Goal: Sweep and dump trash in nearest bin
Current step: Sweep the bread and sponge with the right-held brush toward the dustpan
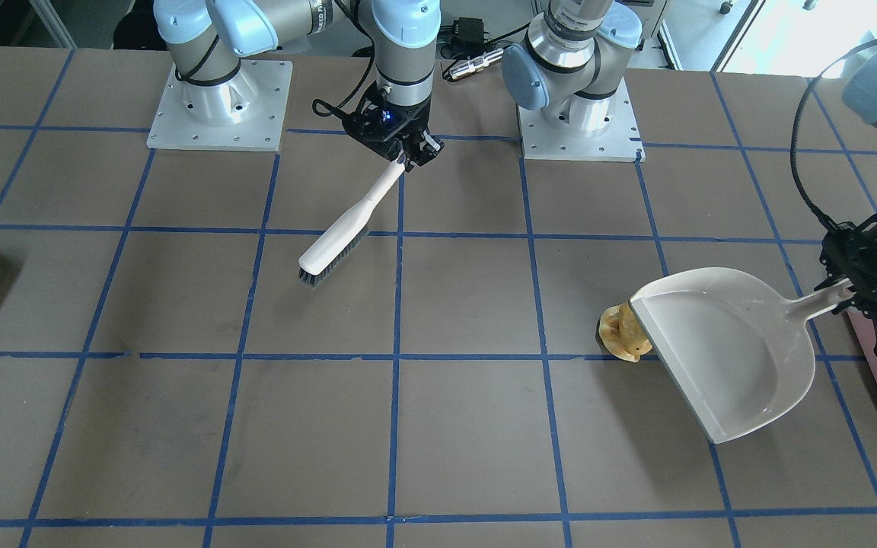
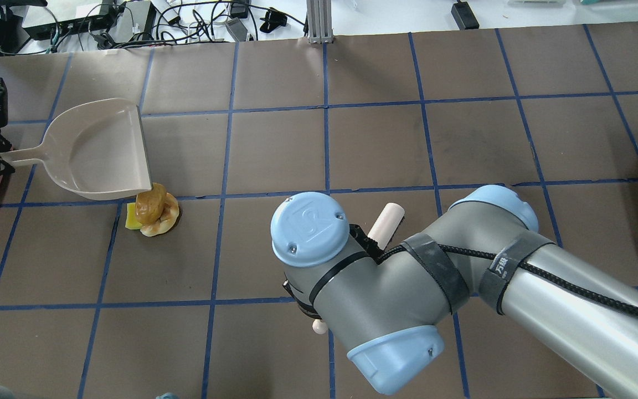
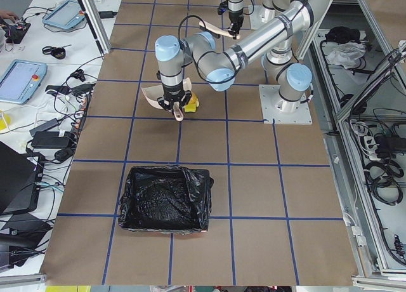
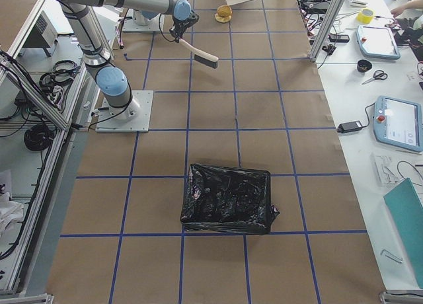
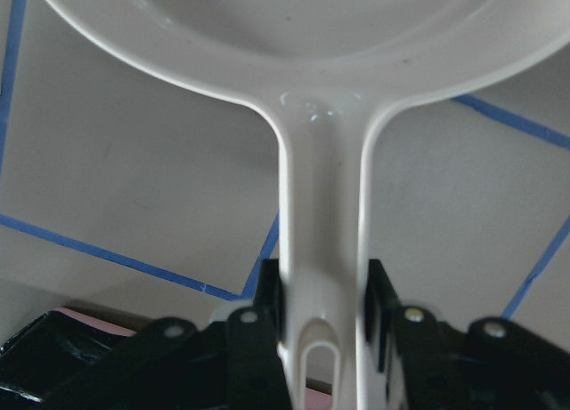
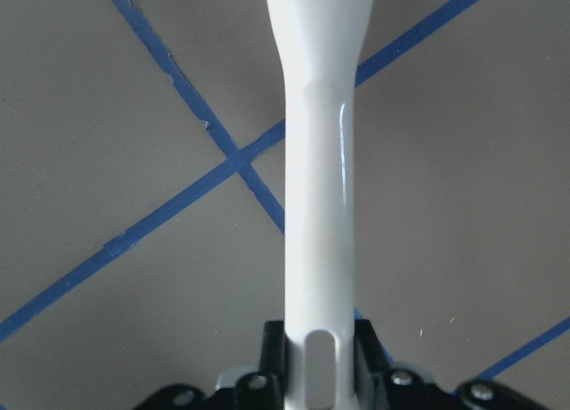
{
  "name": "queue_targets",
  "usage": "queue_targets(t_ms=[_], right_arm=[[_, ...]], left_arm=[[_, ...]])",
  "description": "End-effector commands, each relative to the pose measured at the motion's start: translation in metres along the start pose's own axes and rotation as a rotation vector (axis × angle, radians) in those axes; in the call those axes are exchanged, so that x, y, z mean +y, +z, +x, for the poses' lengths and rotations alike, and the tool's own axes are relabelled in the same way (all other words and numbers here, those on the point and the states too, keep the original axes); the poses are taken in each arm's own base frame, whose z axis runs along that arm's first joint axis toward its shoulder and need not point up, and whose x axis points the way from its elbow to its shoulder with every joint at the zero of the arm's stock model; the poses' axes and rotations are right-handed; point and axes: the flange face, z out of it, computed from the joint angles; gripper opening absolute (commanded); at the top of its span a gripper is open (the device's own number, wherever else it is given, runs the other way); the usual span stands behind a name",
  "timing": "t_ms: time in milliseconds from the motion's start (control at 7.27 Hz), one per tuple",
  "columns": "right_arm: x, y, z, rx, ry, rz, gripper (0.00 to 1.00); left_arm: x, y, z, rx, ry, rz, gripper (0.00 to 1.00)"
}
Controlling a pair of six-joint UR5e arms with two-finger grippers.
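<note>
The trash [image 1: 625, 332], a small tan, yellow-green and cream pile [image 2: 153, 213], lies on the table below one end of the dustpan's front lip. My left gripper [image 1: 852, 291] is shut on the handle of the cream dustpan [image 1: 728, 350], which the left wrist view shows clamped between the fingers [image 5: 267, 307]. My right gripper [image 1: 409, 157] is shut on the handle of the white brush [image 1: 343, 232], whose bristles point at the table about two tiles from the trash. The pink-sided bin [image 1: 874, 358] with its black bag stands just behind the left gripper.
A second bin [image 4: 228, 198] lined with a black bag stands at the table's far right end. The two arm bases [image 1: 218, 106] are bolted along the robot's side of the table. In the overhead view the right arm [image 2: 407, 282] hides its own gripper.
</note>
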Motion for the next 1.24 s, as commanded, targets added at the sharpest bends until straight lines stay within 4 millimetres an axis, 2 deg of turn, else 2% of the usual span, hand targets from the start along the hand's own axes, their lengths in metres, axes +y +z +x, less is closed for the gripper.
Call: queue_targets(t_ms=[0, 138, 275, 550, 825, 1100], right_arm=[[0.0, 0.0, -0.001, -0.002, 0.0, -0.001, 0.0], [0.001, -0.001, -0.001, -0.006, -0.007, -0.006, 0.0], [-0.002, -0.007, -0.012, -0.022, -0.045, 0.0, 0.0], [-0.02, -0.036, -0.069, -0.009, -0.02, -0.003, 0.0], [-0.03, -0.038, -0.128, -0.024, 0.054, -0.007, 0.0], [0.006, -0.029, -0.204, -0.048, 0.086, 0.009, 0.0]], left_arm=[[0.054, 0.015, -0.002, -0.011, 0.115, -0.012, 0.0], [0.063, 0.021, -0.003, -0.005, 0.157, -0.015, 0.0], [0.062, 0.031, -0.003, 0.01, 0.203, -0.01, 0.0], [0.067, 0.05, -0.003, -0.008, 0.285, -0.091, 0.0], [0.07, 0.071, -0.011, -0.046, 0.303, -0.124, 0.0], [0.067, 0.089, -0.015, -0.024, 0.279, -0.106, 0.0]])
